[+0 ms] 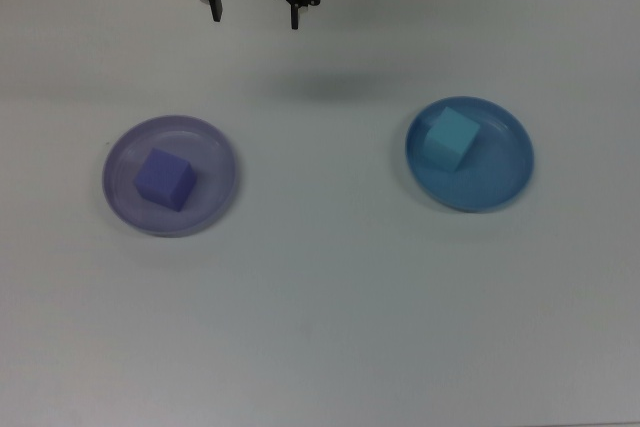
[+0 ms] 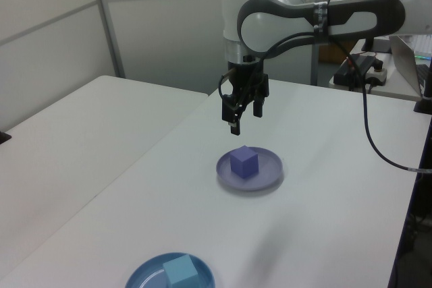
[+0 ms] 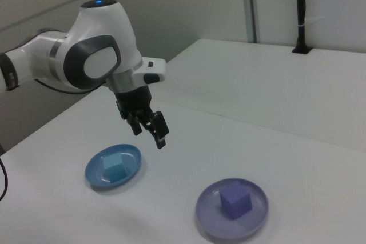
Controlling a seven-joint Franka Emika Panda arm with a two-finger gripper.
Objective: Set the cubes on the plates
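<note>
The gripper hangs in the air above the tabletop with its two fingers spread wide apart and nothing between them. In the top view it sits at the upper edge of the picture, a little toward the top view's left of centre, and a soft shadow lies on the bare surface below it, between the two plates. In the left view the gripper points downward from the white and grey arm, which reaches in from the left view's right; the fingertips are well clear of everything beneath them. In the right view the gripper is tilted slightly, hanging above the gap between the plates.

Nearest to it is the purple plate, on the top view's left. The purple cube rests inside this plate, about in its middle. In the left view the same cube sits in its plate just below and slightly to the left view's right of the fingertips, apart from them.

On the top view's right lies the blue plate, well apart from the purple one. The light blue cube rests inside it, set toward the upper left part of the plate as the top view shows it. In the right view this cube and its plate lie to the right view's left, and the purple cube in its plate to the right view's lower right.

A black cable hangs from the arm in the left view.
</note>
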